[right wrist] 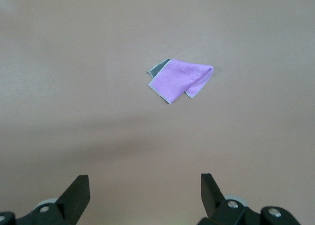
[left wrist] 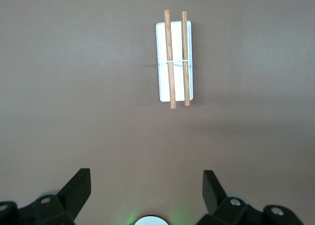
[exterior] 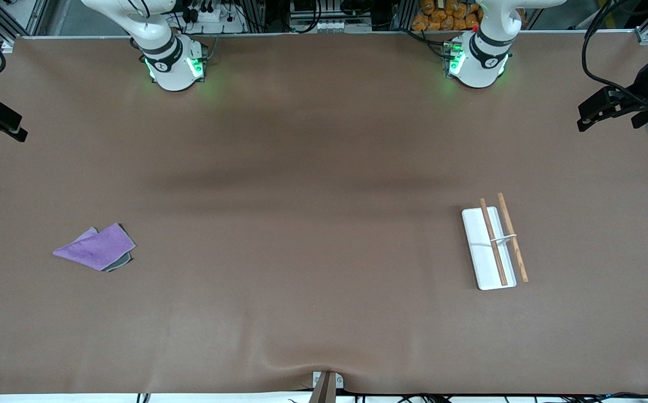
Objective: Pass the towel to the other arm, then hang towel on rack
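Note:
The towel (exterior: pixel 97 248), a small purple cloth folded over with a dark grey edge showing, lies flat toward the right arm's end of the table. In the right wrist view the towel (right wrist: pixel 179 80) is far below my open right gripper (right wrist: pixel 145 185), which holds nothing. The rack (exterior: pixel 478 246), a narrow white tray with two brown rods and a small white bracket, lies toward the left arm's end. My left gripper (left wrist: pixel 146 183) hangs open and empty high over the table near the rack (left wrist: pixel 161 48). Both hands show only at the front view's side edges.
The brown table cover (exterior: pixel 324 168) spans the view. Both arm bases (exterior: pixel 175 67) (exterior: pixel 478 64) stand along its edge farthest from the front camera. A small metal clamp (exterior: pixel 326 383) sits at the nearest edge.

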Motion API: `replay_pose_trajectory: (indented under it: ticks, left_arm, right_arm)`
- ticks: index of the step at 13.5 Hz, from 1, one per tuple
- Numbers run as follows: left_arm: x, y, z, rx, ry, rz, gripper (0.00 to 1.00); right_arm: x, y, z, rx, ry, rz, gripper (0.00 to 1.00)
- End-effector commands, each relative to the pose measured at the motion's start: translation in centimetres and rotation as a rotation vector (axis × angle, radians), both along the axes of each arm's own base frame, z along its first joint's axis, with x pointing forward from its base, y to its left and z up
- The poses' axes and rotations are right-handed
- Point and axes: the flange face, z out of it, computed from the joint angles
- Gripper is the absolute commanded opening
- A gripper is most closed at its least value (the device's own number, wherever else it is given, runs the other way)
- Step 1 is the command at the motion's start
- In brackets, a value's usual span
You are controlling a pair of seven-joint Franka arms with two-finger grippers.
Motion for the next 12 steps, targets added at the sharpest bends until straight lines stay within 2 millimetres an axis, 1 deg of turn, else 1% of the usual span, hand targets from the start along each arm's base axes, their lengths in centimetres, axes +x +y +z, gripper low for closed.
replay_pose_trajectory:
  ticks: [1,3,5,7,9,12]
  left_arm:
    - [-0.1,-0.1,0.5,0.012,-0.013,-0.018,1.00]
    - [0.1,0.0,1.0,0.011,-0.024,-0.011,1.00]
    - [0.3,0.1,0.6,0.011,-0.016,-0.017,1.00]
    - [0.6,1.3,0.3,0.009,-0.010,-0.016,1.00]
    - [0.5,0.6,0.2,-0.001,-0.005,-0.009,1.00]
    - [0.5,0.6,0.0,-0.001,-0.001,-0.014,1.00]
  right_arm:
    - [-0.2,-0.2,0.5,0.015,-0.012,-0.015,1.00]
    - [-0.2,-0.2,0.5,0.015,-0.013,-0.017,1.00]
    - [-0.2,-0.2,0.5,0.015,-0.012,-0.015,1.00]
    - [-0.2,-0.2,0.5,0.015,-0.013,-0.017,1.00]
    - [-0.2,-0.2,0.5,0.015,-0.013,-0.017,1.00]
    - [-0.2,-0.2,0.6,0.014,-0.014,-0.017,1.00]
